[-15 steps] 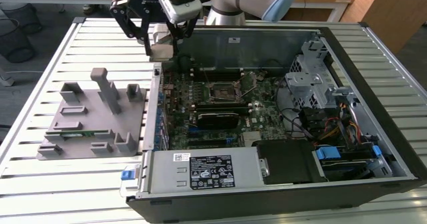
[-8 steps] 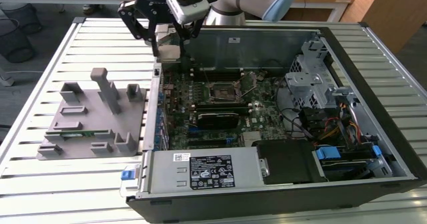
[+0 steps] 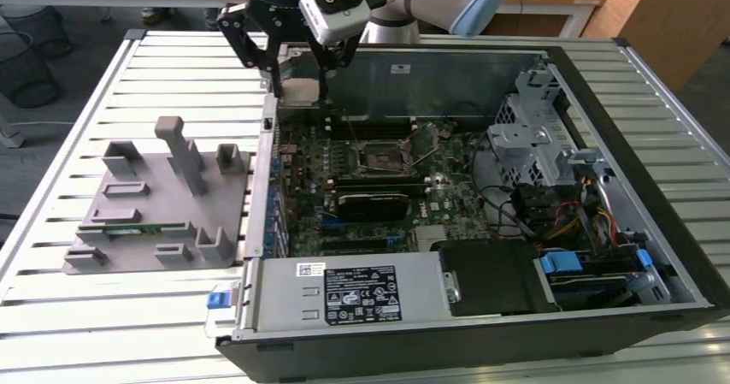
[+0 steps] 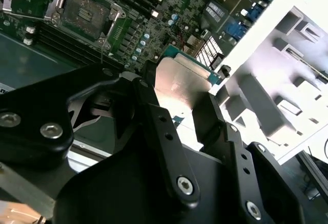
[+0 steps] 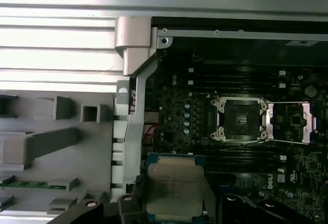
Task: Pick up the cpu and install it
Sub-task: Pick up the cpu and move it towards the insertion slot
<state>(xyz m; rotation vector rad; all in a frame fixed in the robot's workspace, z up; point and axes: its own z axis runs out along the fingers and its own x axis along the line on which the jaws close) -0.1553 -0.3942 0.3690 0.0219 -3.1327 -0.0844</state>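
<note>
The black two-fingered gripper (image 3: 303, 76) is hanging above the far corner of the open black computer case (image 3: 456, 350), on the exterior view's left. That is just inside the case wall that is facing the grey moulded parts tray (image 3: 160, 204) on the slatted metal surface (image 3: 114, 333).

Its fingers (image 4: 154, 111) are closing narrowly on the cpu (image 5: 174, 185), a small flat square chip with a shiny silver top and a thin green edge. They are pinching it by two opposite sides. In the second wrist view the chip (image 4: 182, 88) is standing clear of everything below it, so it is being carried in the air rather than resting on anything.

The square metal-framed processor socket (image 5: 240, 119) on the green motherboard is sitting empty, with its hinged retaining plate (image 5: 292, 121) lying folded open beside it. The chip is hovering well apart from it, nearer the case wall than the socket.

By these signs the pick-up is looking complete and the carry toward the socket is the step in hand, with nothing yet installed. Seating the chip is going to call for bringing it over the open frame, squaring its edges with the socket's sides and keeping it level. The socket's contacts are likely to be delicate, so a tilted or sliding descent is risking damage.
</note>
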